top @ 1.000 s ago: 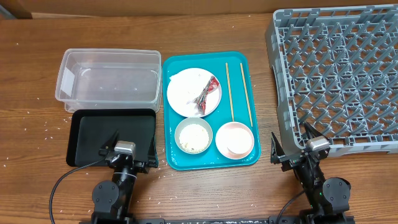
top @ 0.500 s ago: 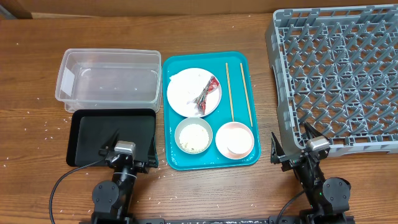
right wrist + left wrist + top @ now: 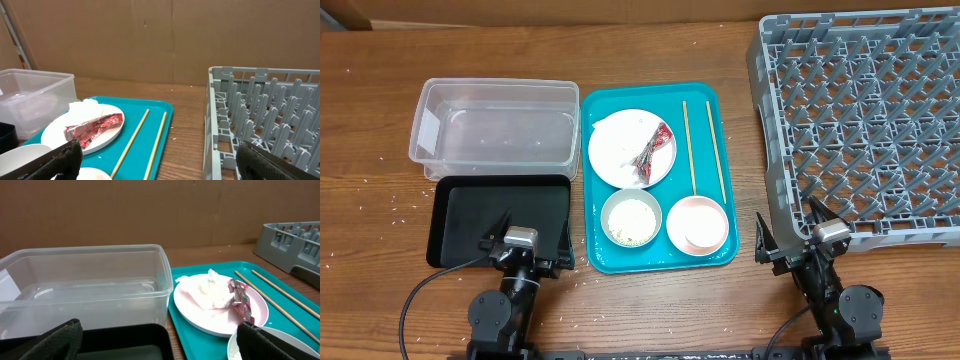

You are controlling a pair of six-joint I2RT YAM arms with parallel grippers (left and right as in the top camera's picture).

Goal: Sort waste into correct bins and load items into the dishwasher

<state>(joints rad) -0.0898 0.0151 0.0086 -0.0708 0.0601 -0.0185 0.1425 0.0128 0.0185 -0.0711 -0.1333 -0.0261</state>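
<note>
A teal rectangular plastic serving tray (image 3: 705, 100) lies in the middle of the wooden bench (image 3: 370, 90). On its far half sits a large round pale plate (image 3: 610, 160) that carries a crumpled white paper napkin (image 3: 210, 292) and a small red-and-silver wrapper (image 3: 652, 150). Two thin wooden chopsticks (image 3: 689, 140) lie along the tray's right side. On its near half stand a white bowl (image 3: 607, 205) with loose white rice grains (image 3: 631, 222) inside and a pale pink bowl (image 3: 697, 223). Left of the tray are a clear rectangular plastic tub (image 3: 425, 120) and, nearer, a shallow black rectangular tray (image 3: 470, 215). Right of the tray stands a large grey plastic dish rack (image 3: 860, 120). The left pincer (image 3: 532, 237) and the right pincer (image 3: 788, 230) are both spread wide by the black tray and the dish rack respectively and grasp nothing.
</note>
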